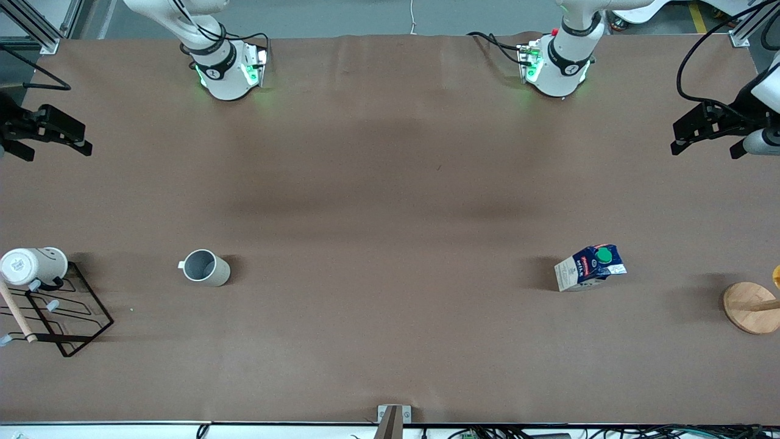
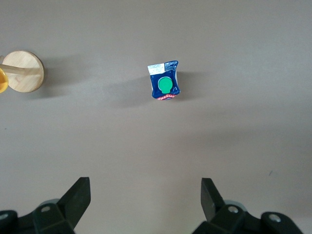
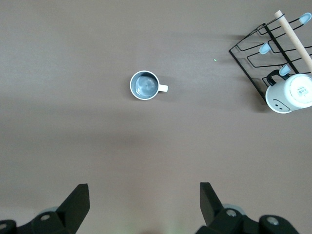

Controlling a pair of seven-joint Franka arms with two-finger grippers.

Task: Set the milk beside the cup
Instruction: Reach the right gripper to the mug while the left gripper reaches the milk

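the table (image 1: 390,183) holds the cup (image 1: 206,267) toward the right arm's end and the milk (image 1: 590,267) upright toward the left arm's end, well apart. the left gripper (image 1: 710,128) hangs high over its table edge, fingers spread and empty, nearer the milk. the right gripper (image 1: 46,131) waits over its own end, fingers apart too.

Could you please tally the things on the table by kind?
Mugs: 2, the cup and a white mug
Cartons: 1, the milk
Wire racks: 1
Wooden stands: 1
Total: 5
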